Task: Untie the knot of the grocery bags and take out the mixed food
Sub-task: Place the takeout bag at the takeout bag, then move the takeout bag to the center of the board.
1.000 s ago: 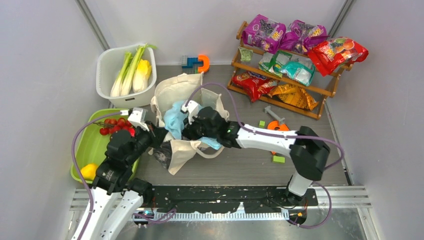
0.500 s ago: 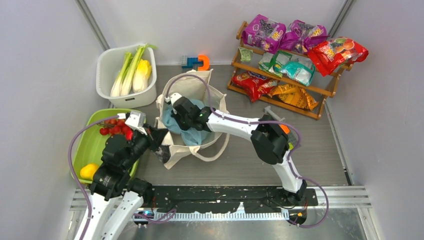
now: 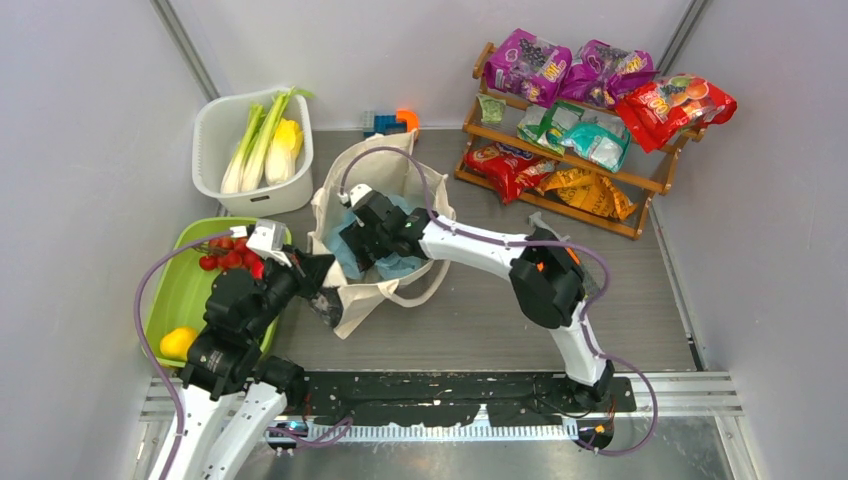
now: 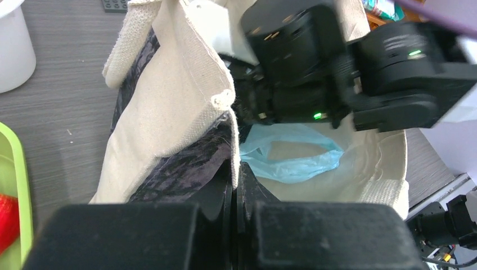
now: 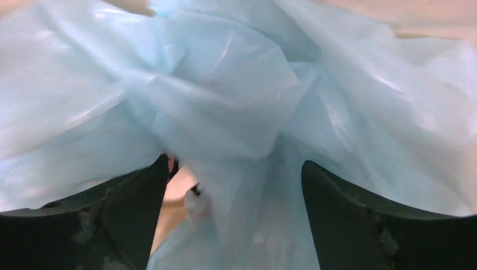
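Note:
The cream canvas tote [image 3: 375, 170] stands open at mid-table with the light-blue plastic bag [image 3: 402, 266] lying crumpled inside it. My right gripper [image 3: 352, 240] reaches down into the tote. In the right wrist view it is open [image 5: 233, 174], with loose blue plastic [image 5: 225, 101] bunched between its fingers. I cannot make out the knot in that bunch. My left gripper [image 4: 235, 183] is shut on the tote's near rim [image 4: 169, 101], and the bag's handle loop [image 4: 292, 160] shows beyond it. Green-white stalks [image 3: 252, 145] and a yellow vegetable [image 3: 287, 142] lie in the white tub.
A green tray [image 3: 180, 295] at the left holds red fruits [image 3: 228, 255] and a yellow fruit [image 3: 178, 342]. The wooden rack [image 3: 650, 185] at the back right carries red [image 3: 505, 165], orange [image 3: 590, 192], purple and teal packets. Small toy blocks [image 3: 390, 122] lie behind the tote.
My right gripper has opened and let go of the blue bag, which had been lifted over the tote. The arm swung back and down into the tote. The left gripper kept its hold.

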